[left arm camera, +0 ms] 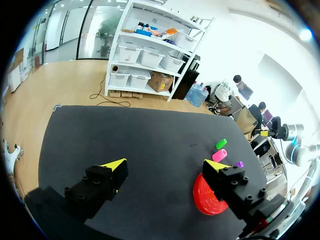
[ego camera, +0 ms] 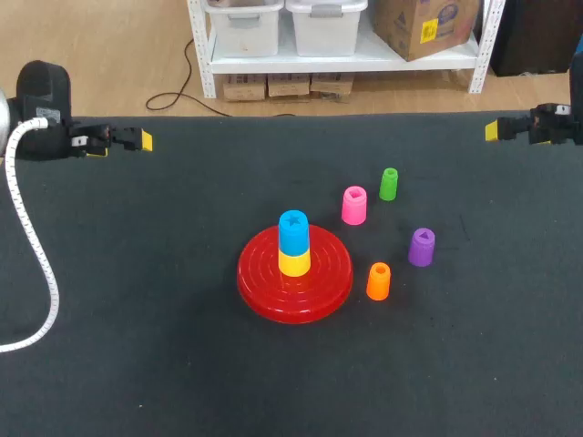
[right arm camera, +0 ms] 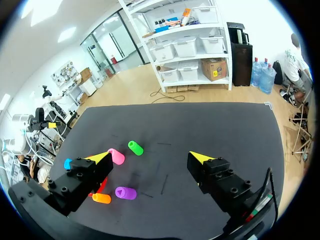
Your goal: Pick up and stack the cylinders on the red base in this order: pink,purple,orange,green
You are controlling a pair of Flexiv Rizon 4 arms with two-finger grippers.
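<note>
Left gripper [ego camera: 137, 140] and right gripper [ego camera: 496, 130] at opposite far corners of the black table [ego camera: 182, 364], jaws of both spread wide and holding nothing.

Well ahead of both, roughly midway between them: glossy red ridged plastic disc base [ego camera: 264, 296]. Already on it, a yellow plastic cylinder [ego camera: 293, 263] with a blue plastic cylinder [ego camera: 293, 232] on top.

Upright on the table beside the base, nearer the right jaws than the left:
- pink plastic cylinder [ego camera: 353, 205]
- small green plastic cylinder [ego camera: 389, 184], just beside pink
- purple plastic cylinder [ego camera: 421, 247]
- orange plastic cylinder [ego camera: 378, 281], closest to the base rim

None of the four stacked yet.

Likely trouble, as a judgement:
- Pink and green close together: risk of clipping and tipping green when closing wide jaws on pink.
- Landing spot high on a narrow two-piece column: risk of pink sliding off the blue top, or of toppling the column, from an off-centre or tilted release.
- Risk of knocking over orange or purple on a low approach toward the base.
- Order easy to break, with orange nearest the base.

Differences between views:
- Overhead: all six cylinders, plus shaped recesses in some tops.
- Right wrist: the four loose pieces ahead of the jaws, off toward one finger. Blue barely peeking beside that finger, yellow hidden.
- Left wrist: base partly behind one finger, column hidden. Pink, green and purple far ahead, orange out of sight.
</note>
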